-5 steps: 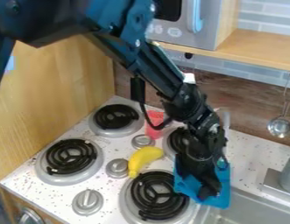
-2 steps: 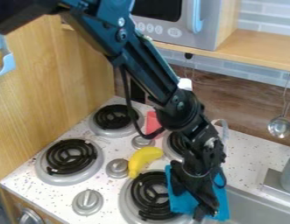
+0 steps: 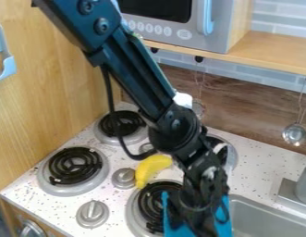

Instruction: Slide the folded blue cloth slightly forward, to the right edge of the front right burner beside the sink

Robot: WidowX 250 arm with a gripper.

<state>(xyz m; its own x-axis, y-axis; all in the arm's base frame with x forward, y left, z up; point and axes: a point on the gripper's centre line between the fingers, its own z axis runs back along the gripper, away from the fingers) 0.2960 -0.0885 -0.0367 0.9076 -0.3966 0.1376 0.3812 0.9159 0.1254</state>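
Cloth, blue, is where I have the gripper: low in my view, with blue showing on both sides of it. I can't tell whether the jaws are wide, narrow or closed on anything (my own arm blocks a good part of that spot). The cloth lies between the near burner and the sink, partly over the burner's side. Beyond that burner I see a yellow banana on the speckled stove top, one end near the coil, with a grey knob just beside it.
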